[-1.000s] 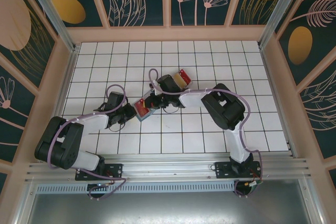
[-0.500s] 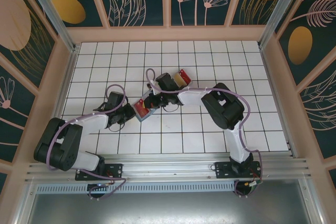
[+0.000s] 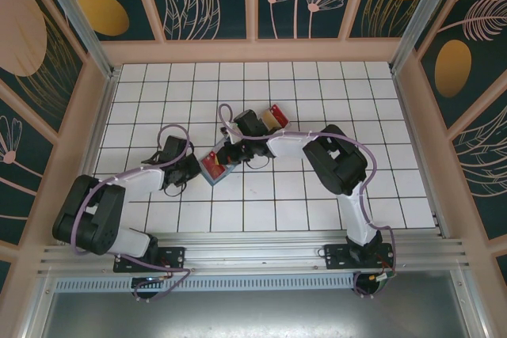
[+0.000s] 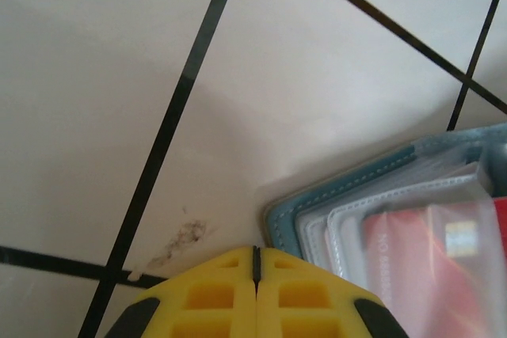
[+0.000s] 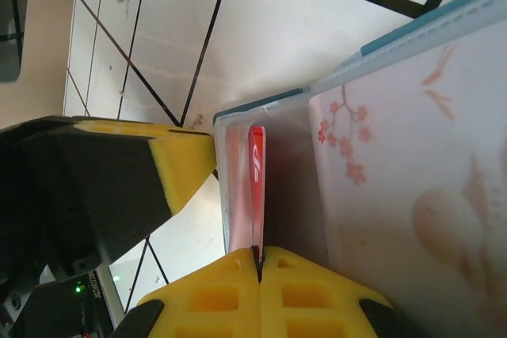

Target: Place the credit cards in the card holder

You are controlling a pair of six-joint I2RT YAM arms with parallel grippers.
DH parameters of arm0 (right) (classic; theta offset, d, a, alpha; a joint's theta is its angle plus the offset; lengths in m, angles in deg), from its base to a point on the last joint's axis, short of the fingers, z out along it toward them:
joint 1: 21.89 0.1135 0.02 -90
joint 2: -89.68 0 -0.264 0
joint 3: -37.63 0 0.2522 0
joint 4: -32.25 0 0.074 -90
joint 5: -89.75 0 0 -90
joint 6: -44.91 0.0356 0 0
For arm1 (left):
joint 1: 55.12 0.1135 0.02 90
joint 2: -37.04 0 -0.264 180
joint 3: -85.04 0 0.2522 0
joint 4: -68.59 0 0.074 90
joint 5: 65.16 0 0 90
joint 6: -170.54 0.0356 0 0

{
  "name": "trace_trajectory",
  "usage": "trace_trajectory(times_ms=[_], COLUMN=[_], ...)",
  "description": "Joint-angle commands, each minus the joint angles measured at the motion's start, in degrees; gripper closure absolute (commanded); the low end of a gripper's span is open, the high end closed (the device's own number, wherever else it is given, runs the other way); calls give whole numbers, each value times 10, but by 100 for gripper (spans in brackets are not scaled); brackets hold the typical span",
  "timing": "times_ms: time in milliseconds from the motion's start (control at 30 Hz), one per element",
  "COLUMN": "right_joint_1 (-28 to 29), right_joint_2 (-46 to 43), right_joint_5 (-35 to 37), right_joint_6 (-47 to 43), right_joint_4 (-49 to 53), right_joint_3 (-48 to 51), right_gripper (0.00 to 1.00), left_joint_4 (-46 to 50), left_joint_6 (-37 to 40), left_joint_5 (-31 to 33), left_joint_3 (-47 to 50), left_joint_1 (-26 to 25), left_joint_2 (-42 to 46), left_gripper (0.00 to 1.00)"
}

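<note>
**Card pinched on edge in the wallet's sleeve**

The right gripper (image 5: pixel 257 257) is clamped on the card (image 5: pixel 256 172), which runs straight ahead of its tips inside the wallet (image 5: pixel 261 102). The left gripper (image 4: pixel 255 255), pressed together on nothing, sits just off the wallet's corner. I'd push the card straight on along its own plane (a twist would likely drag the wallet along), further into the sleeve.

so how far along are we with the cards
Done: one red card already in the holder's clear sleeve. In hand: the right gripper is shut on a red card, held edge-on in the mouth of the clear card holder; the left gripper is shut on nothing at the holder's corner. Left: seating that card, then the cards lying beyond the right arm.
</note>
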Motion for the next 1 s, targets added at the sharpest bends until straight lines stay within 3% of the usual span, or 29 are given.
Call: trace_trajectory(times_ms=[0, 400, 533, 700, 967], right_joint_1=[7, 15, 13, 7, -10], right_joint_2=[19, 43, 28, -6, -66], right_joint_5=[-6, -2, 18, 54, 116], right_joint_6=[-22, -14, -16, -28, -52], right_joint_4=[43, 58, 69, 94, 147], right_joint_3=[-14, -42, -44, -47, -56], right_gripper=[95, 93, 88, 73, 65], left_joint_4=[-18, -33, -28, -24, -29], left_joint_6=[9, 10, 13, 17, 15], left_joint_5=[-6, -21, -16, -10, -11], left_joint_3=[-11, -9, -9, -5, 1], left_joint_1=[2, 2, 2, 2, 2], left_joint_2=[-29, -52, -48, -50, -49], left_gripper=[100, 100, 100, 100, 100])
